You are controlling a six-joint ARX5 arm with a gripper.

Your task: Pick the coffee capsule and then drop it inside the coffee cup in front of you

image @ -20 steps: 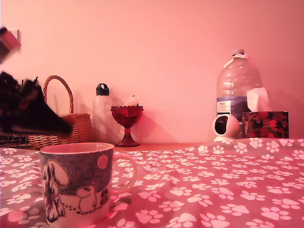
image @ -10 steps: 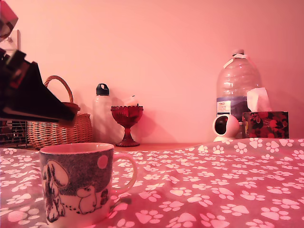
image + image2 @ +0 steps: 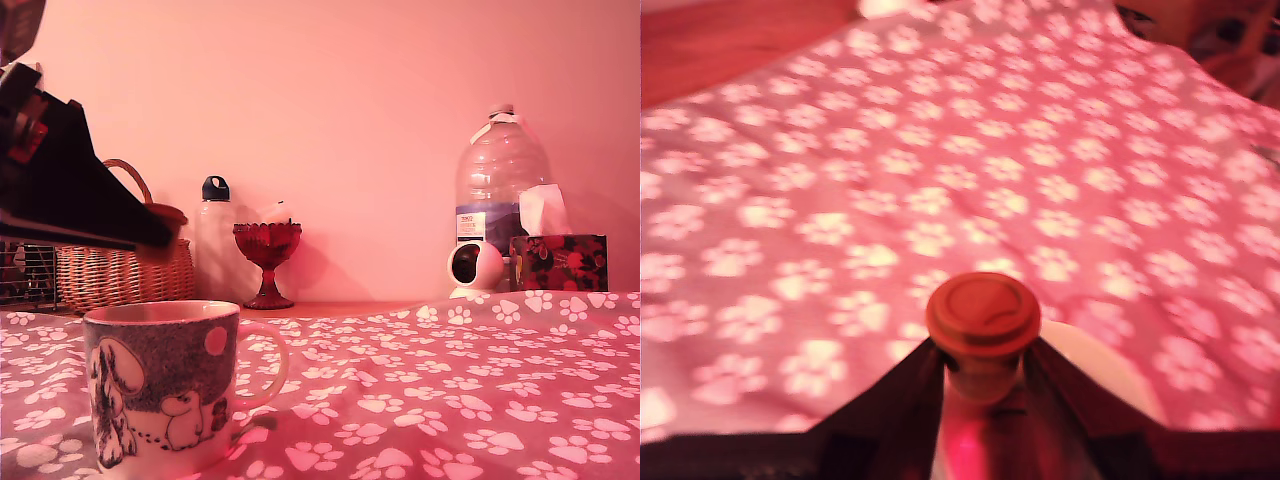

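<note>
The coffee cup (image 3: 165, 385) stands on the paw-print cloth at the exterior view's lower left, dark speckled band, white cartoon creatures, pale dot, handle toward the view's right. My black gripper (image 3: 165, 222) hangs above and behind the cup's rim at the upper left. In the wrist view the gripper (image 3: 983, 365) is shut on the coffee capsule (image 3: 984, 318), a small reddish piece with a round flat lid facing the camera. The pale rim of the cup (image 3: 1105, 375) shows just beyond the capsule.
A wicker basket (image 3: 125, 270), a white bottle with a dark cap (image 3: 214, 240) and a red glass goblet (image 3: 267, 260) stand behind the cup. A large water bottle (image 3: 500, 190), a small white camera (image 3: 474, 268) and a tissue box (image 3: 557, 260) are at the right.
My gripper has risen and shifted toward the exterior view's right with the capsule, coming closer to above the cup. The cup has not moved.
</note>
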